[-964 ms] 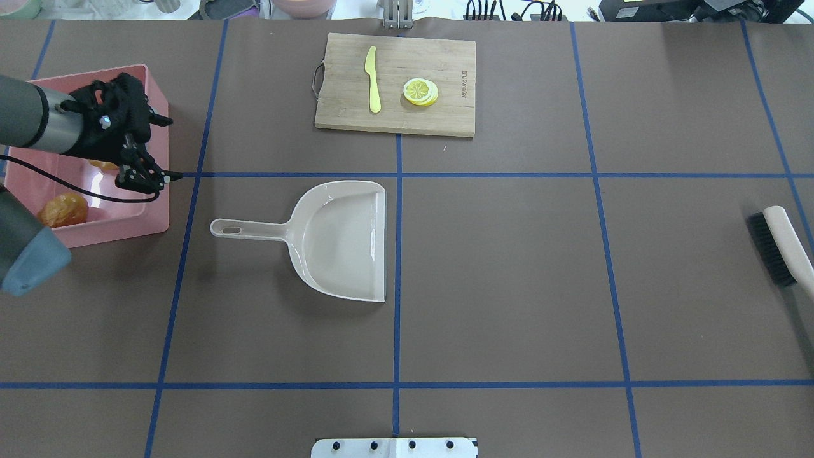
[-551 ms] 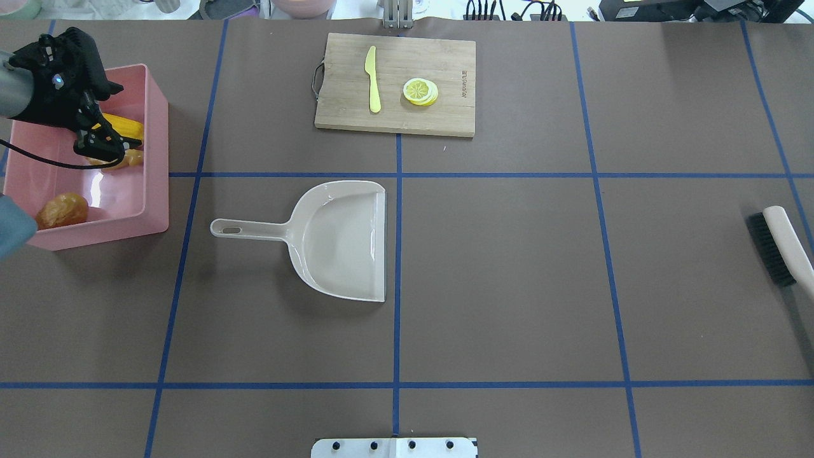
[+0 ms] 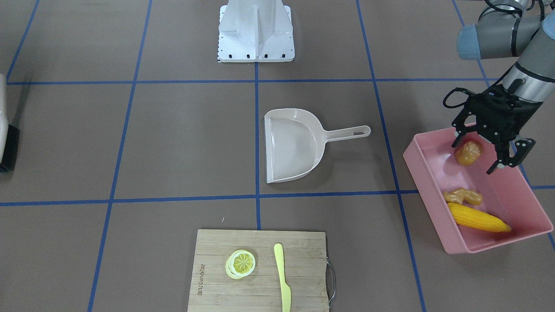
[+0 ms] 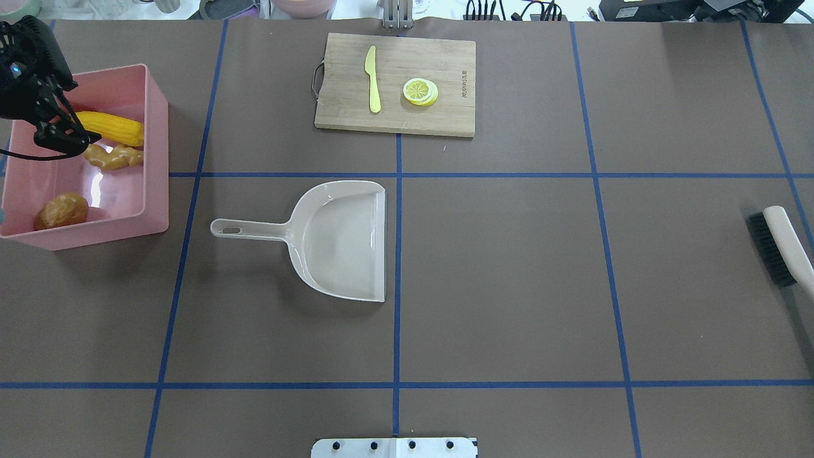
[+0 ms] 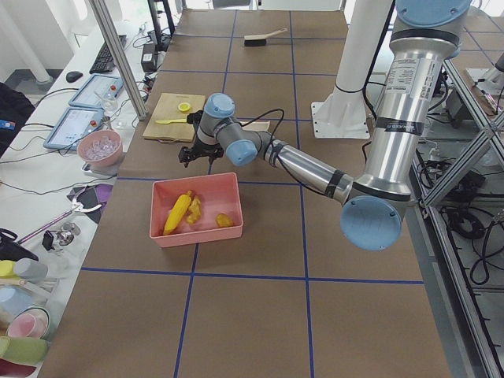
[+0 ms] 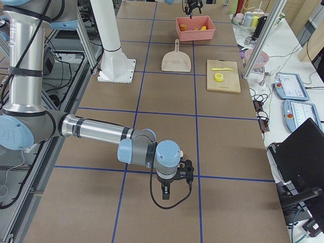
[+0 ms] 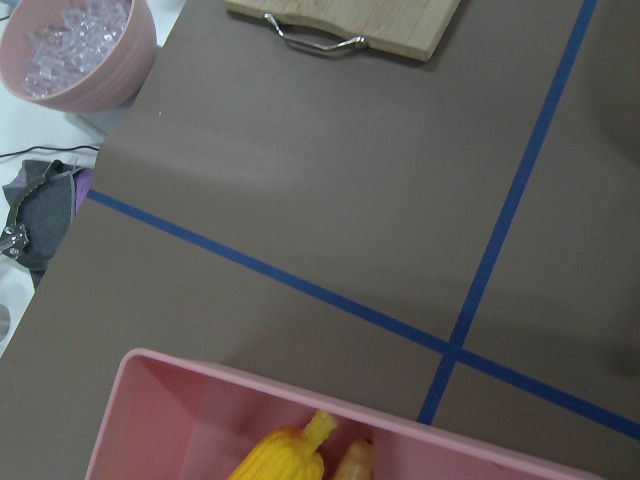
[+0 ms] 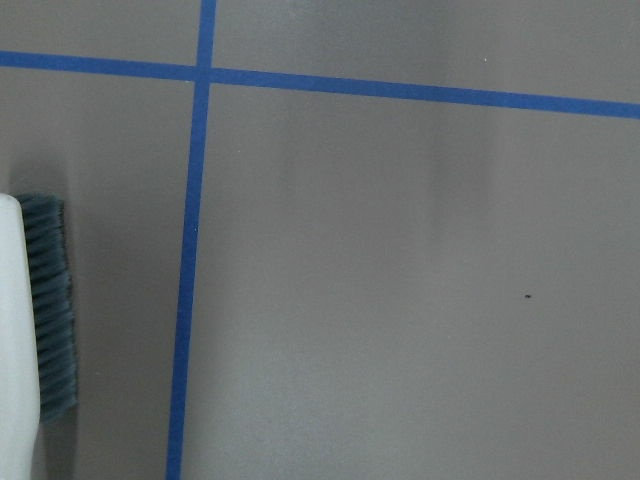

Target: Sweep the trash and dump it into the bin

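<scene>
The pink bin [image 4: 156, 159] stands at the table's left end and also shows in the front-facing view [image 3: 427, 184]. The yellow corn cob [image 4: 111, 127], tan ginger root [image 4: 114, 156] and brown potato [image 4: 62, 211] all lie inside it. My left gripper [image 3: 472, 159] hangs open and empty above the bin, over the potato end in the front-facing view. In the overhead view it [image 4: 60, 138] sits at the bin's far left corner. My right gripper [image 6: 169, 190] shows only in the exterior right view, low over bare table, and it is open.
The beige dustpan [image 4: 337, 238] lies empty at mid-table, handle toward the bin. A brush [image 4: 779, 245] lies at the right edge. A wooden cutting board [image 4: 445, 114] at the back holds a yellow plastic knife [image 4: 372, 79] and a lemon slice [image 4: 420, 91].
My left gripper has moved from over the bin's near right wall to its far left corner. The corn and ginger it covered now show.
</scene>
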`<state>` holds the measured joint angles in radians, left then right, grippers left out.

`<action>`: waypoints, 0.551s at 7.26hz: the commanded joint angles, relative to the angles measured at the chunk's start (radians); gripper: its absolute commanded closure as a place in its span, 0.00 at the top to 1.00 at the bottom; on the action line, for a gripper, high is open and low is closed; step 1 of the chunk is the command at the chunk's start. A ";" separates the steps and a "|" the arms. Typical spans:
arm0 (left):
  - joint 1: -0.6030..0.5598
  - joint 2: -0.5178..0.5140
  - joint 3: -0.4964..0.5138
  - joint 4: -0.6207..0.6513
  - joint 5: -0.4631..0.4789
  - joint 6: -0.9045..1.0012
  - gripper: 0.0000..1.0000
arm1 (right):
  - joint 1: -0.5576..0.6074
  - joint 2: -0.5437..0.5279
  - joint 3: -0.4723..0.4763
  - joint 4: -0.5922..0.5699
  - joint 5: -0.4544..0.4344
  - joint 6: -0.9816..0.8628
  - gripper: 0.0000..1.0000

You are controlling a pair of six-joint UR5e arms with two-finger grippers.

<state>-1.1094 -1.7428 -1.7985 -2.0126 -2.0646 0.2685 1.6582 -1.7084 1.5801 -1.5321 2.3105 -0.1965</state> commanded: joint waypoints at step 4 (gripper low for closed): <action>-0.246 0.072 0.044 0.314 -0.329 0.000 0.98 | -0.001 0.000 0.000 0.000 0.000 -0.001 1.00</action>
<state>-1.2957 -1.7133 -1.7640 -1.7469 -2.2786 0.2684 1.6569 -1.7077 1.5811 -1.5324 2.3102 -0.1970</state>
